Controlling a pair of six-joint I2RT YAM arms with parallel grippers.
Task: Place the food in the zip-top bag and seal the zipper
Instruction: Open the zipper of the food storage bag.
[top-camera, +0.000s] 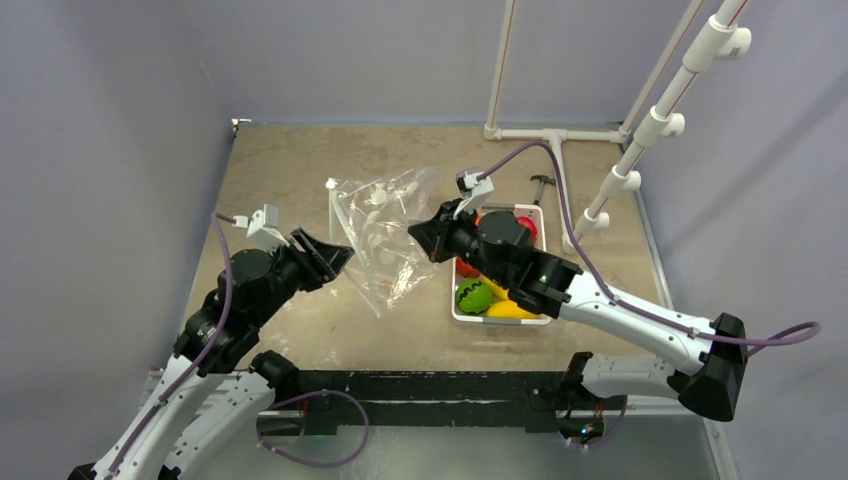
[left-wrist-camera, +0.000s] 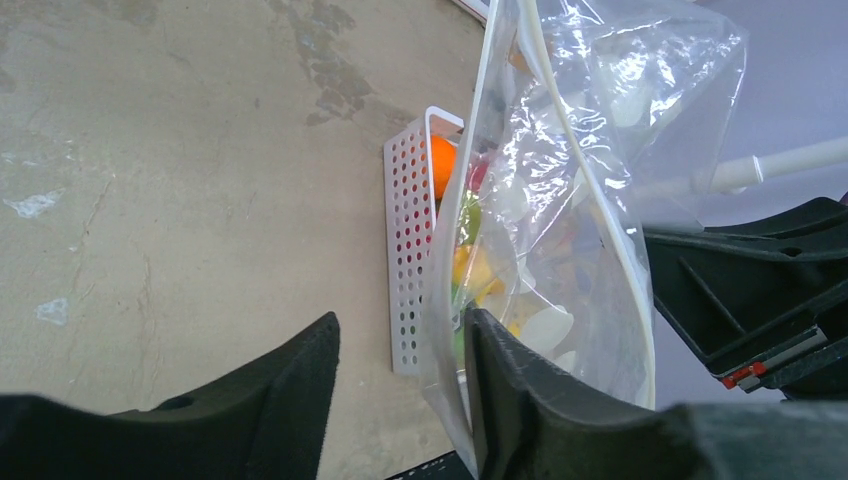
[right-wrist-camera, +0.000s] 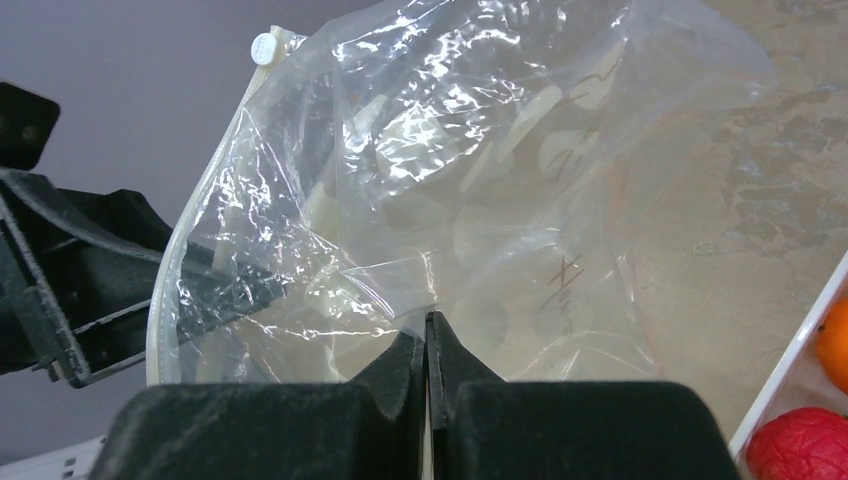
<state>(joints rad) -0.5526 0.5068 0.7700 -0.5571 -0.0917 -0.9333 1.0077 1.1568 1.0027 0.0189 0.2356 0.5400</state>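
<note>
The clear zip-top bag (top-camera: 385, 240) hangs lifted between my two grippers. My right gripper (top-camera: 425, 235) is shut on a fold of its film (right-wrist-camera: 427, 330). My left gripper (top-camera: 335, 255) is open at the bag's left edge; in the left wrist view (left-wrist-camera: 400, 345) the film lies against the inner face of one finger (left-wrist-camera: 520, 400). The pale zipper (left-wrist-camera: 625, 250) runs along the mouth and also shows in the right wrist view (right-wrist-camera: 190, 260). The food lies in the white basket (top-camera: 455, 312): a dark-striped green piece (top-camera: 473, 297), a yellow one (top-camera: 510, 310), a red one (top-camera: 527, 226) and an orange one (left-wrist-camera: 440, 165).
The white slotted basket (left-wrist-camera: 410, 250) stands right of the bag, under my right arm. A white pipe frame (top-camera: 560, 150) stands at the back right. Grey walls close in the table on the left, back and right.
</note>
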